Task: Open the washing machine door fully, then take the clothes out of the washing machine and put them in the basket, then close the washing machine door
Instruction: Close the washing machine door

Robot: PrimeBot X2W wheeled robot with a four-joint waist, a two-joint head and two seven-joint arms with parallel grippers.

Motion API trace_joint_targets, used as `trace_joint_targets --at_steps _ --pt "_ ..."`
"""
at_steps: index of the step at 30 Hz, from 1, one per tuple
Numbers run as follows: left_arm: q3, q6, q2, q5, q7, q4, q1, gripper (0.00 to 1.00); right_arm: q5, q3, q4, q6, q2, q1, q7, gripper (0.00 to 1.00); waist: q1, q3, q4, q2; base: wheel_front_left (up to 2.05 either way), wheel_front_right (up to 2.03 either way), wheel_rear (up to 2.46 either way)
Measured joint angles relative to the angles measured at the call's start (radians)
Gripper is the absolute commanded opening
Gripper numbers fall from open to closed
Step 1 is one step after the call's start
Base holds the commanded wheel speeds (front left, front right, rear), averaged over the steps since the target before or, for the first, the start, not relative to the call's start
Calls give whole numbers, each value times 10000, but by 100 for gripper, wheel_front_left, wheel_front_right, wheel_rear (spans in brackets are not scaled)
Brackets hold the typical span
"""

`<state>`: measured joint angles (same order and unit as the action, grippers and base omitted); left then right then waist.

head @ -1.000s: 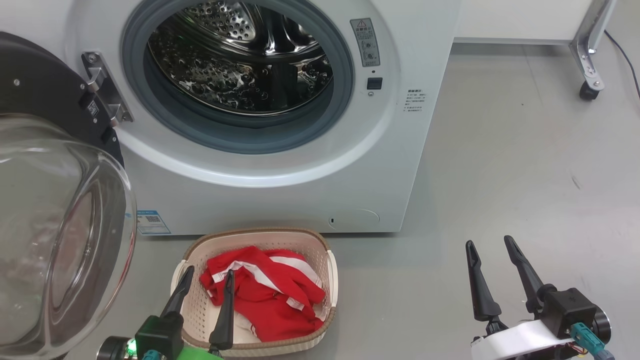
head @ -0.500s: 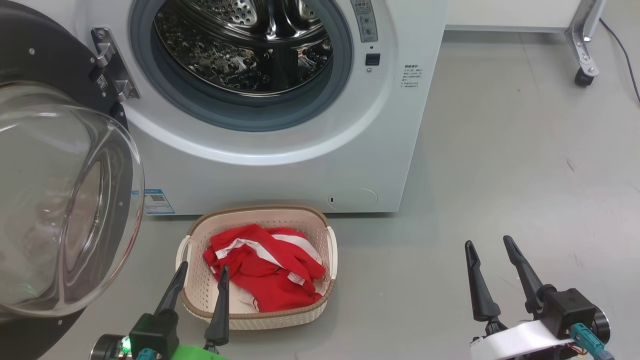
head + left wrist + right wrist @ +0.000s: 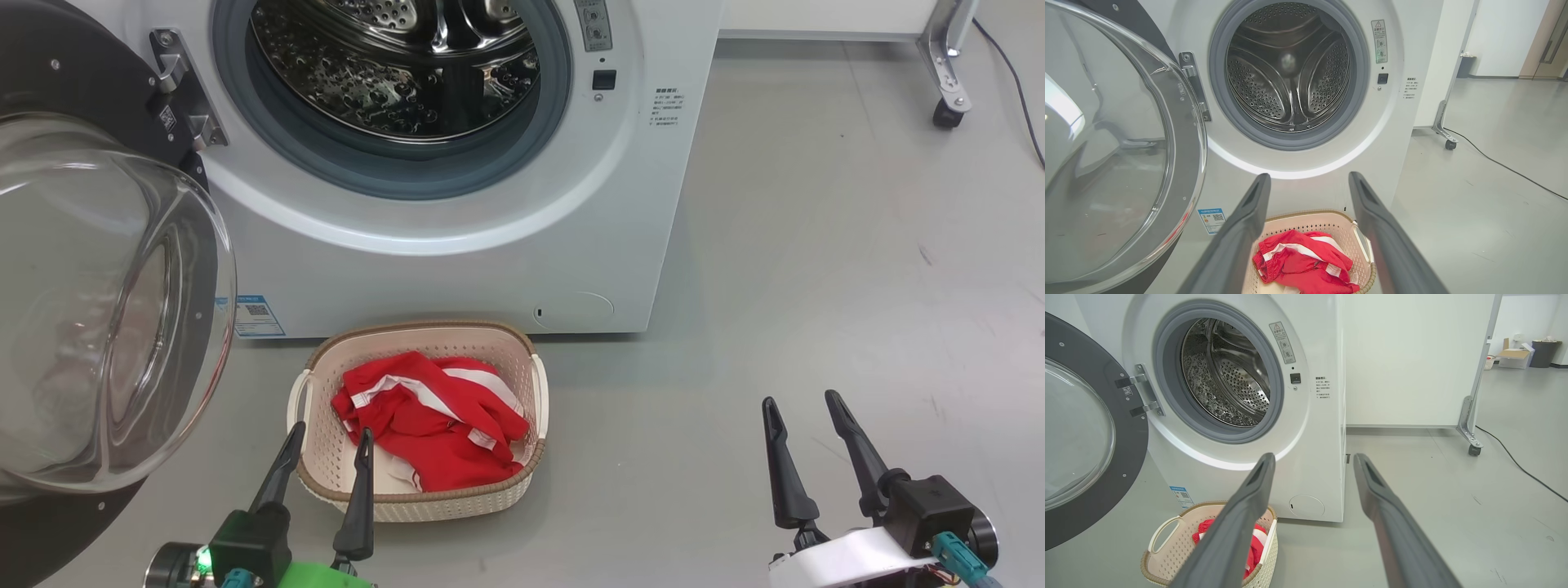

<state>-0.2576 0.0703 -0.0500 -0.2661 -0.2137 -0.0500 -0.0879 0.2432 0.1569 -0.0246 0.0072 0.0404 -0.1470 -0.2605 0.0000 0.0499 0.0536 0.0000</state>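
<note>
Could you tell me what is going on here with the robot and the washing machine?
The robot is unloading the washing machine. The door stands wide open on the left, the drum looks empty, and the red clothes lie in the basket on the floor in front of the machine. The left gripper and the right gripper are both open and hold nothing. Closing the door is the step not yet done.

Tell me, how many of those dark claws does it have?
2: the left gripper, open, at the near left corner of the basket; the right gripper, open, above the floor.
</note>
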Motion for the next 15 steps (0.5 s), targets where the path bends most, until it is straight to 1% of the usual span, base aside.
trace_joint_targets --at_steps 15 --pt "0 88 -29 144 -2 121 0 100 -2 35 -6 0 0 -1 0 100 0 28 -9 0 0 0 0"
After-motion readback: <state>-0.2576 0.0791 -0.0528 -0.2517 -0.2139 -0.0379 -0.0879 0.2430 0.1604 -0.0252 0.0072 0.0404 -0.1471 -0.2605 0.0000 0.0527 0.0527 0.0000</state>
